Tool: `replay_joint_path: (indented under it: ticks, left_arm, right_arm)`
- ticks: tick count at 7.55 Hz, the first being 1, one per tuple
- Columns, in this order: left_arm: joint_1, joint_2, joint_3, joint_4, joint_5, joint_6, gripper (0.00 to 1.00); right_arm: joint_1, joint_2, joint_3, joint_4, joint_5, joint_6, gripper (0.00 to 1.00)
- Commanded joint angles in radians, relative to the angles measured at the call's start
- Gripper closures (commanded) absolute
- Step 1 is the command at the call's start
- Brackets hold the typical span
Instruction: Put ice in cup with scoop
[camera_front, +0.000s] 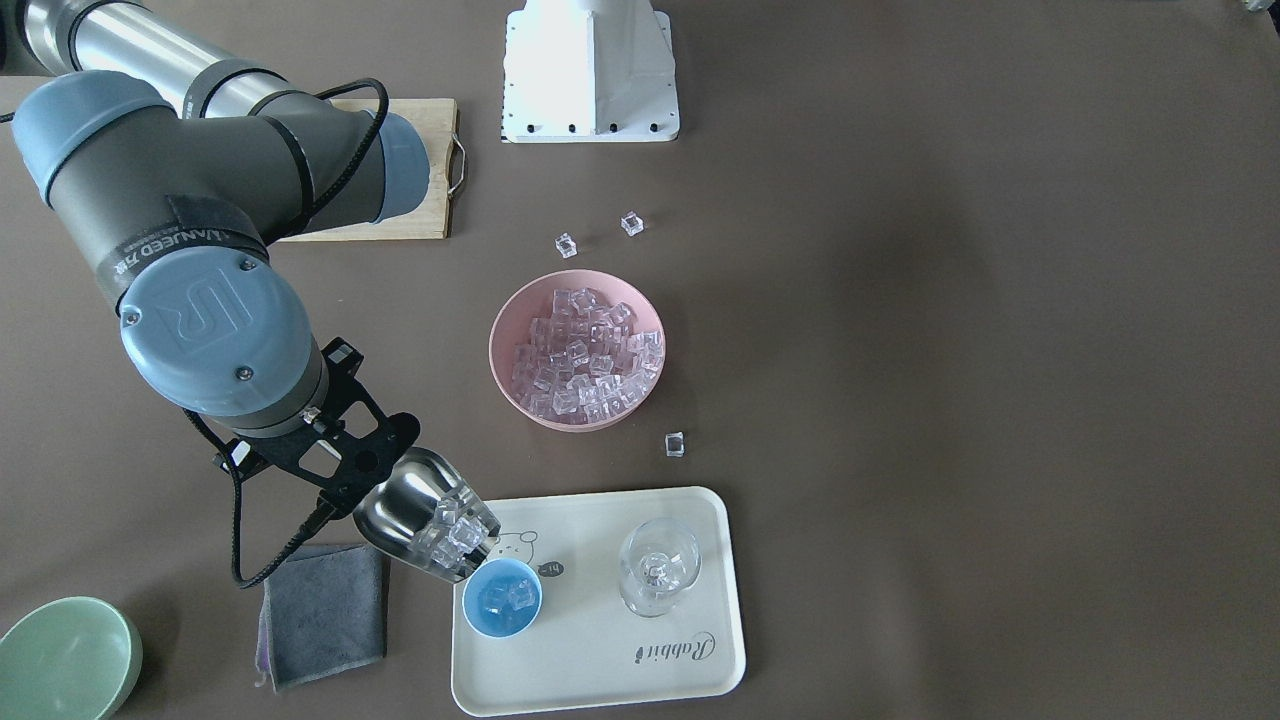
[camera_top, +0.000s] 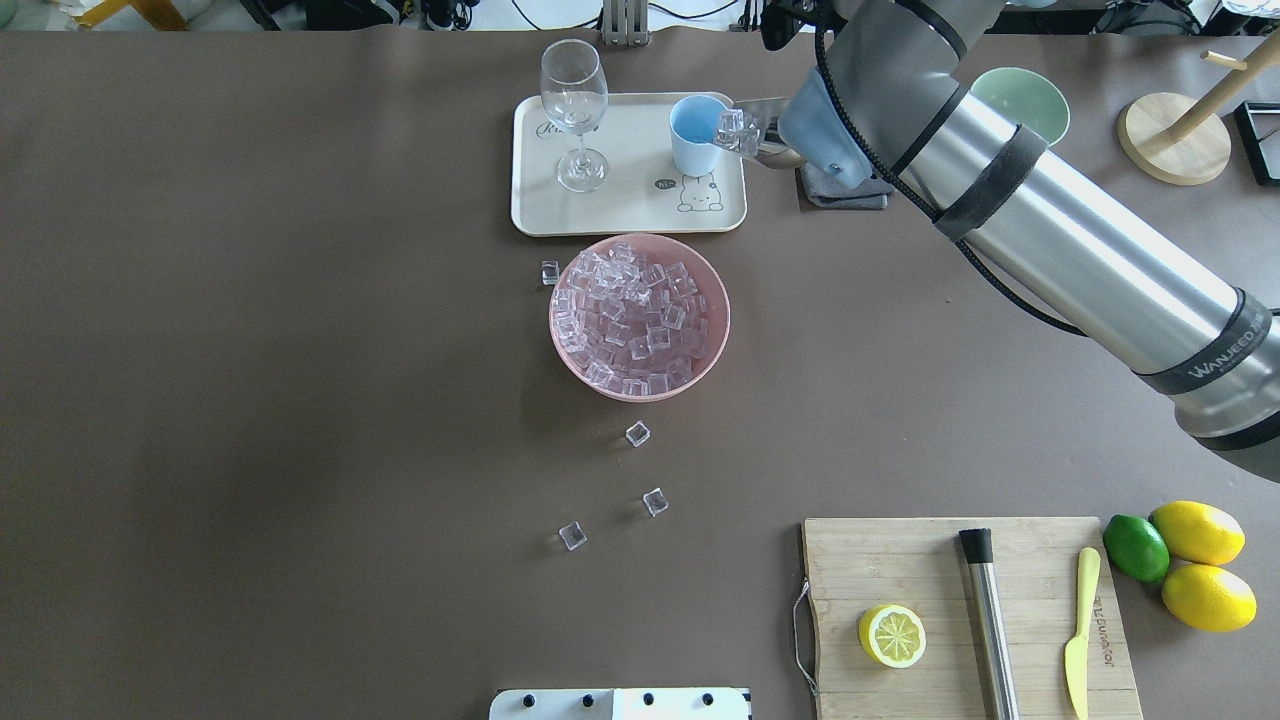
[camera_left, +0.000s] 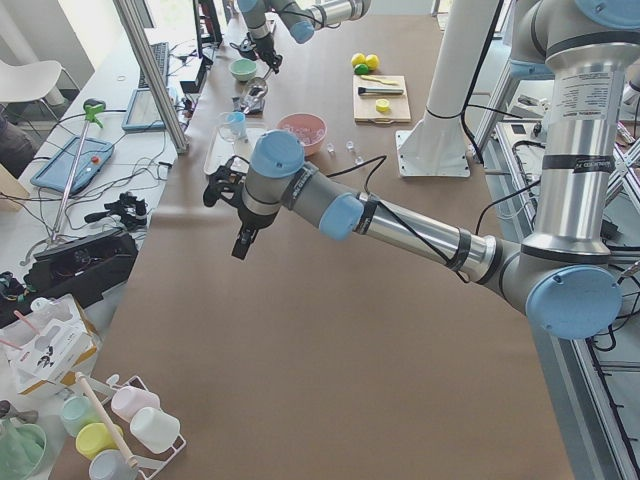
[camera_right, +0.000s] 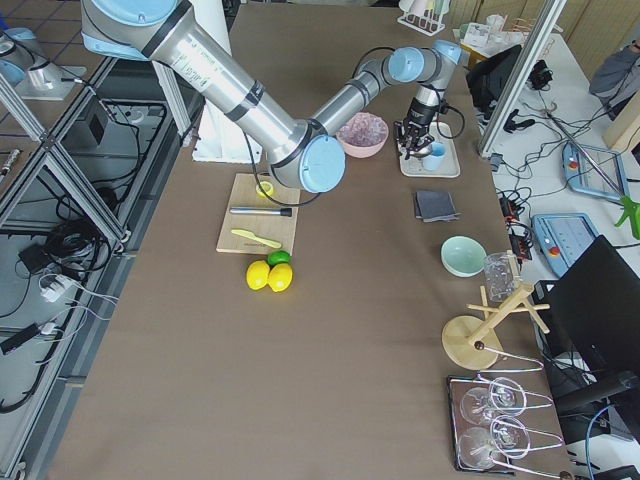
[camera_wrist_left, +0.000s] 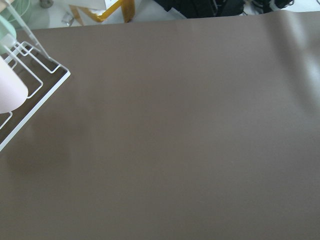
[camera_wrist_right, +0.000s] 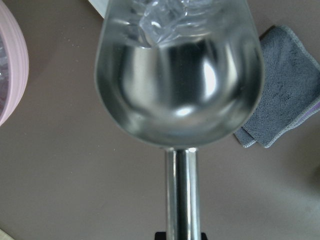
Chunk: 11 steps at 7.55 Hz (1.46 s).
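My right gripper (camera_wrist_right: 181, 236) is shut on the thin handle of the silver scoop (camera_front: 420, 515). The scoop is tilted mouth-down over the light-blue cup (camera_front: 502, 598), which stands on the cream tray (camera_front: 690, 660). Several clear ice cubes (camera_front: 455, 530) sit at the scoop's lip, and a few lie in the cup. The pink bowl (camera_front: 520, 395) holds many more ice cubes (camera_front: 585, 350). In the overhead view the scoop's ice (camera_top: 738, 128) hangs at the cup's (camera_top: 695, 140) right rim. My left gripper (camera_left: 222, 188) hovers over bare table far from these; it is open.
A clear stemmed glass (camera_front: 657, 565) stands on the tray beside the cup. A grey cloth (camera_front: 322, 612) and a pale green bowl (camera_front: 65, 660) lie near the scoop. Loose cubes (camera_front: 675, 444) lie around the pink bowl. A cutting board (camera_top: 900, 560) carries a lemon half, steel cylinder and knife.
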Motion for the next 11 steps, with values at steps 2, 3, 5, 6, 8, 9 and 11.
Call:
replay_joint_path:
  ticks: [2,3,5,6,8,9,11]
  left_arm:
    - [-0.024,0.064,0.058,-0.002,0.088,0.032,0.0]
    - [-0.024,0.064,0.057,0.0,0.107,0.032,0.0]
    - [-0.024,0.084,0.045,0.002,0.11,0.032,0.0]
    - [-0.04,0.093,0.046,0.0,0.115,0.034,0.0]
    - [-0.035,0.087,0.045,0.0,0.115,0.034,0.0]
    - [-0.035,0.087,0.048,0.0,0.115,0.034,0.0]
    - [-0.025,0.075,0.043,0.001,0.113,0.032,0.0]
  right_arm:
    - [0.017,0.075,-0.099,-0.035,-0.005,-0.03,1.0]
    - [0.017,0.08,-0.106,-0.036,-0.012,-0.03,1.0]
    - [0.017,0.088,-0.104,-0.055,-0.014,-0.031,1.0]
    - [0.017,0.075,-0.081,-0.055,-0.014,-0.037,1.0]
    - [0.052,-0.053,0.064,-0.049,0.015,-0.039,1.0]
    - [0.084,-0.17,0.183,-0.046,0.064,-0.039,1.0]
    - [0.127,-0.39,0.415,-0.042,0.078,0.016,1.0]
